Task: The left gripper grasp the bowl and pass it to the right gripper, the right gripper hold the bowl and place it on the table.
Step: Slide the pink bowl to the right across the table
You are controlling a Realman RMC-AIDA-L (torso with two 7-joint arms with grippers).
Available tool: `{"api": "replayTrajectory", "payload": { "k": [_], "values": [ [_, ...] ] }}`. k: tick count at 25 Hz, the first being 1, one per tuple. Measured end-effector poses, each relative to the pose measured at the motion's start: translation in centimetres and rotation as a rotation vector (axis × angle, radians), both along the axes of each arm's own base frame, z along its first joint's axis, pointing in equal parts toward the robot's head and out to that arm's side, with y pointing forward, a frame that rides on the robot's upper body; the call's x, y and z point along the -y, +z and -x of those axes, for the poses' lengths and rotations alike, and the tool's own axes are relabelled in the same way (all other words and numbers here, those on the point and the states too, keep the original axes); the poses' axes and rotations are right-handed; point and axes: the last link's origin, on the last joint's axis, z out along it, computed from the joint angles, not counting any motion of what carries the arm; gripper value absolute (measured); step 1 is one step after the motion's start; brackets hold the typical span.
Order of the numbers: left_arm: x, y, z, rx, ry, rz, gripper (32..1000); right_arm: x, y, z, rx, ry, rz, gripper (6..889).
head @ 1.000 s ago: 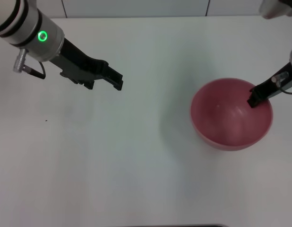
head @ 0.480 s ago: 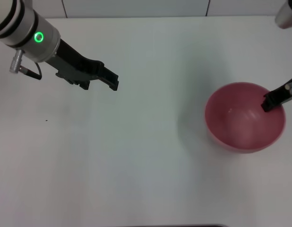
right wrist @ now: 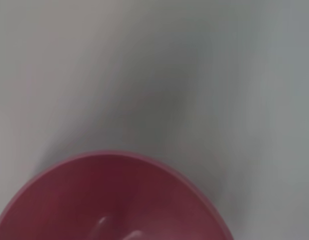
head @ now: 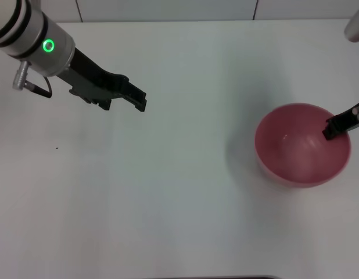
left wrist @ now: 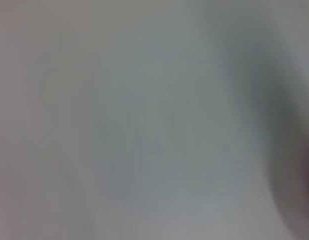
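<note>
A plain white tabletop (head: pixel 179 192) fills the scene, with a strip of pale wall panels along its far edge. From the head view we see the pink-red bowl (head: pixel 295 148) upright at the right side, its underside hidden, so we cannot tell whether it rests on the tabletop or hangs just above it. The right gripper (head: pixel 330 129) comes in from the right edge and meets the bowl at its right rim, one black finger reaching down inside the wall; the fingers appear clenched on that rim, though the outer finger is hidden behind it. The left gripper (head: pixel 140 100) hangs over the far left of the tabletop, well apart from the bowl, its fingers released and holding nothing, with the green ring glowing on the arm behind it.

The right wrist view adds what the head view lacks: the bowl's (right wrist: pixel 114 200) rim and inner wall seen from close by, with bare tabletop and a soft shadow beyond it. The left wrist view gives us only a blurred grey-white surface.
</note>
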Motion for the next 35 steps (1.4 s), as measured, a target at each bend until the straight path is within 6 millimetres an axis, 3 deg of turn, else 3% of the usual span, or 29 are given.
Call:
{"api": "replayTrajectory", "payload": {
  "k": [30, 35],
  "values": [
    [0.00, -0.13, -0.18, 0.001, -0.006, 0.004, 861, -0.24, -0.66, -0.93, -0.005, -0.021, -0.028, 39],
    [0.03, -0.17, -0.15, -0.002, -0.006, 0.006, 861, -0.27, -0.65, -0.94, -0.004, -0.021, -0.030, 128]
  ]
}}
